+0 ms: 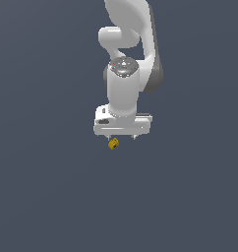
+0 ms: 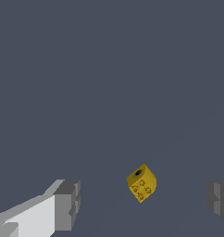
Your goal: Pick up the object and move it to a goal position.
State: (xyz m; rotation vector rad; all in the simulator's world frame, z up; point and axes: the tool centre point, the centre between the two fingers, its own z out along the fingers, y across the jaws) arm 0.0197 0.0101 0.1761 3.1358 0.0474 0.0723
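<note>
**A:** Fingers (image 2: 63, 203) sit closest to the wrist camera, spread wide, pinching nothing. Gripper (image 2: 144, 203) is empty.

**B:** Where's the block (image 2: 141, 183)?

**A:** Between the two fingers, touching neither, roughly midway. Yellow, tilted, one dark hole, studs on one face.

**B:** Exterior view?

**A:** Block (image 1: 113, 143) is just below the white gripper (image 1: 121, 136), toward the exterior view's left. Plain grey floor (image 1: 52, 197); no containers visible.
</note>
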